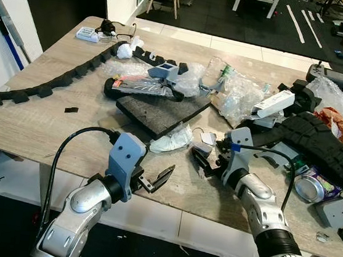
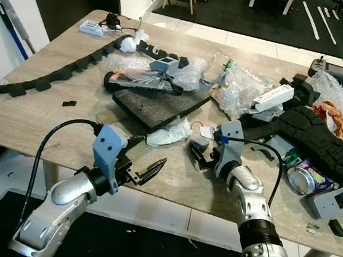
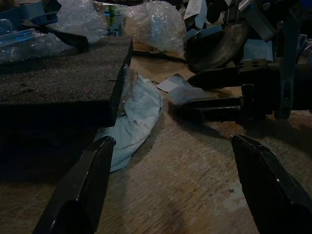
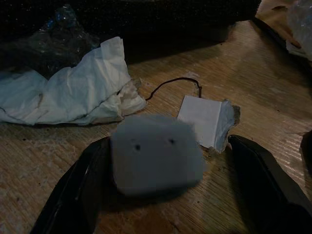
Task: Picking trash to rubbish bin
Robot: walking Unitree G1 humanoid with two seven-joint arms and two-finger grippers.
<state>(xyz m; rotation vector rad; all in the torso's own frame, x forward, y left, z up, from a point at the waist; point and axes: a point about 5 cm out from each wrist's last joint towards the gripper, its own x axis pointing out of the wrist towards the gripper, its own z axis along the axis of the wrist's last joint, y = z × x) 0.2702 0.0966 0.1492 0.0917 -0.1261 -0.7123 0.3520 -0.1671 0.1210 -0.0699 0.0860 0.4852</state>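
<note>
Right tool (image 1: 204,160), fingers spread, is being held low over the worktop (image 1: 29,126) with a small grey block (image 4: 155,155) lying between them, beside a crumpled white tissue (image 1: 171,140); left tool (image 1: 156,179), open and empty, is being held at the worktop's near edge

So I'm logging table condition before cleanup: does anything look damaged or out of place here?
Yes: a can lies on its side near the table's right end, and a crumpled tissue sits against the dark foam slab.
</note>
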